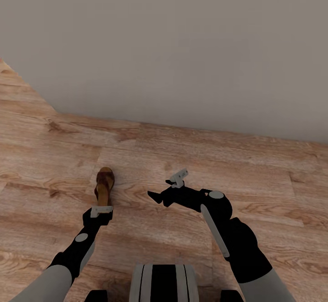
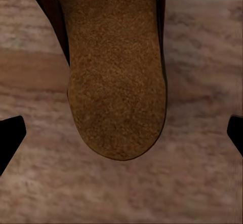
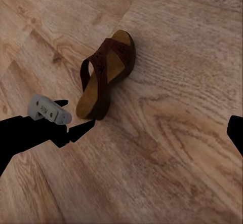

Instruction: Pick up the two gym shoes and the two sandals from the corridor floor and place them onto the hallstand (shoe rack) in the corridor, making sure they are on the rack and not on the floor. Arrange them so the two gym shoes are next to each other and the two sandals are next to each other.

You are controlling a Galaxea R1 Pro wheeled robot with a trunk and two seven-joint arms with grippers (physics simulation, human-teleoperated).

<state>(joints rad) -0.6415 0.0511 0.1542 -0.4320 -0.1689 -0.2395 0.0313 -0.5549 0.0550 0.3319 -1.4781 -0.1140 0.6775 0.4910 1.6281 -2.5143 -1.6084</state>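
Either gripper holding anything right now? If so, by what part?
Nothing is held. The left gripper is open at the heel end of the sandal, which lies on the floor. The right gripper is open and empty.

Warm brown wood-plank corridor floor (image 1: 191, 156), one brown sandal (image 1: 104, 185) lying flat on it

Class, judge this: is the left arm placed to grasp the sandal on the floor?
Probably yes: the left pincer sits open right at the sandal heel, with nothing between them.
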